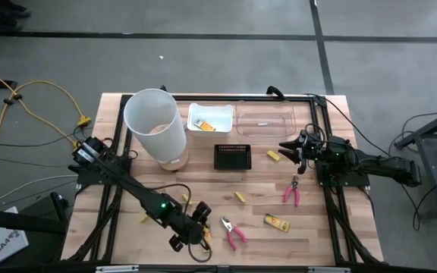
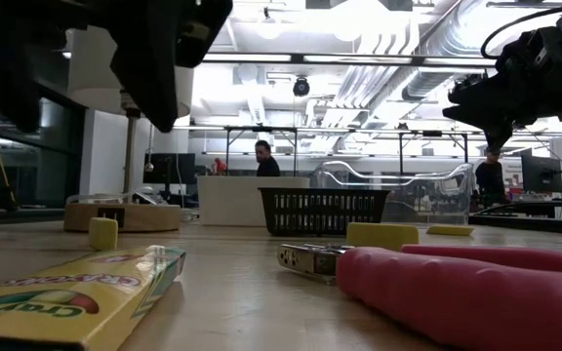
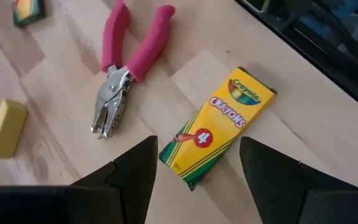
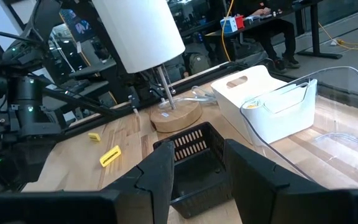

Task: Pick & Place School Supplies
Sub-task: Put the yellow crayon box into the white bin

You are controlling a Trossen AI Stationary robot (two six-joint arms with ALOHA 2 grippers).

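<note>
Wooden table (image 1: pixel 256 216) carries scattered supplies. Left gripper (image 3: pixel 194 165) hangs with fingers spread wide just above a crayon box (image 3: pixel 219 124) near the front edge, pink pliers (image 3: pixel 129 62) beside it. Right gripper (image 4: pixel 197 165), half open and empty, hovers beside a black basket (image 4: pixel 194 158).

The left arm reaches diagonally toward five o'clock, its left gripper (image 1: pixel 201 231) low at the near edge, fingers (image 3: pixel 135 171) spread wide with nothing between them. The right arm stretches toward nine o'clock, its right gripper (image 1: pixel 288 148) raised, fingers (image 4: pixel 160 168) parted, empty.
</note>
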